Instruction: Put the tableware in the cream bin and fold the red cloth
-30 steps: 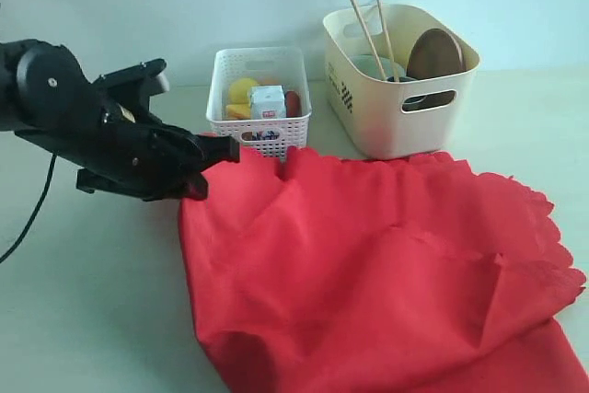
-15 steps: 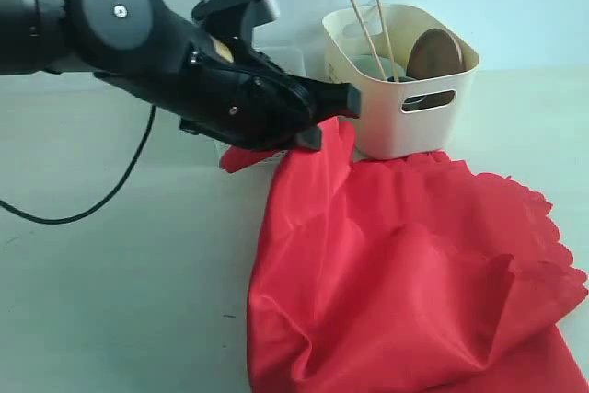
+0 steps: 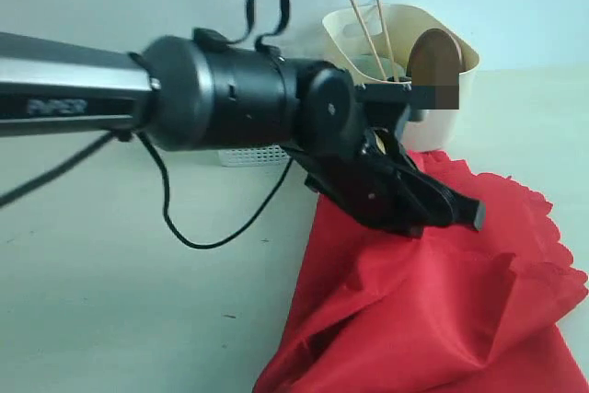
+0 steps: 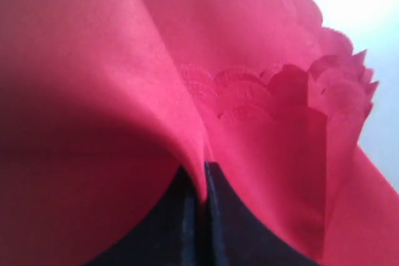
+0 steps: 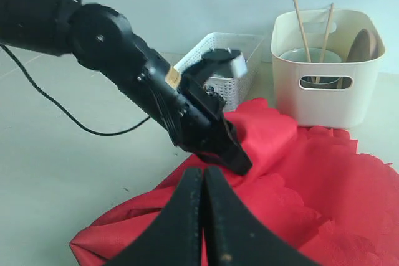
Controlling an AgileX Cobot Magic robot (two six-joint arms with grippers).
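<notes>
Left black gripper [image 4: 201,216] pinching fold of bright red scalloped fabric cloth [image 3: 442,301], jaws closed tight. Right black gripper [image 5: 202,216] hovering above cloth, closed, gripping nothing.

The left arm [image 3: 230,103] stretches out level, wrist tipped downward, the left gripper [image 3: 469,215] clamped tight with a fold of the red cloth [image 4: 249,60] pinched between its jaws. Just short of that claw, the right gripper [image 5: 202,210] points toward it, fingers pressed together, empty.
</notes>
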